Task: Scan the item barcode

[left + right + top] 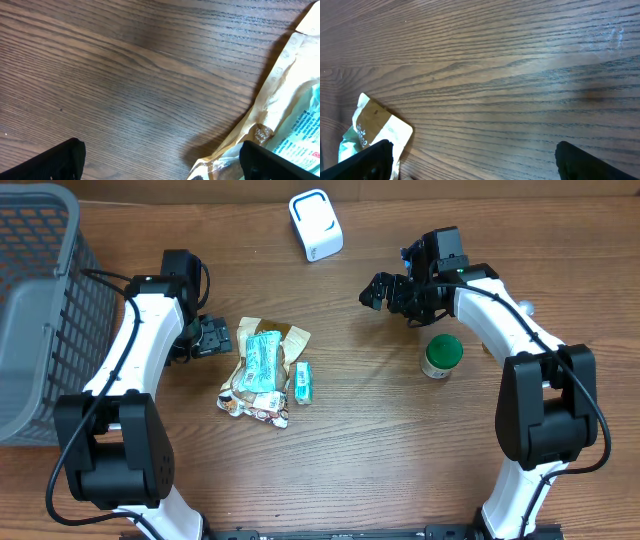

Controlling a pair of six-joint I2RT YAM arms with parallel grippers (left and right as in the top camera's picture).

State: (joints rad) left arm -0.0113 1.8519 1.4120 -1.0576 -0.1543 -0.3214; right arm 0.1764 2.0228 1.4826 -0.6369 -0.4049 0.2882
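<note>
A heap of snack packets (263,370) lies mid-table: a teal packet (264,358) on a beige pouch (290,337), with a small green box (303,381) at its right. My left gripper (222,338) stands open just left of the heap. In the left wrist view the left gripper (162,167) is low over bare wood, and the beige pouch (285,95) reaches its right finger. The white scanner (315,225) sits at the back centre. My right gripper (375,292) hangs open to the right of scanner and heap, empty; the right wrist view shows the right gripper (475,162) over wood, a pouch corner (375,127) at lower left.
A grey mesh basket (40,310) fills the left edge of the table. A jar with a green lid (441,355) stands beside my right arm's forearm. Brown wood table (400,440) shows bare toward the front.
</note>
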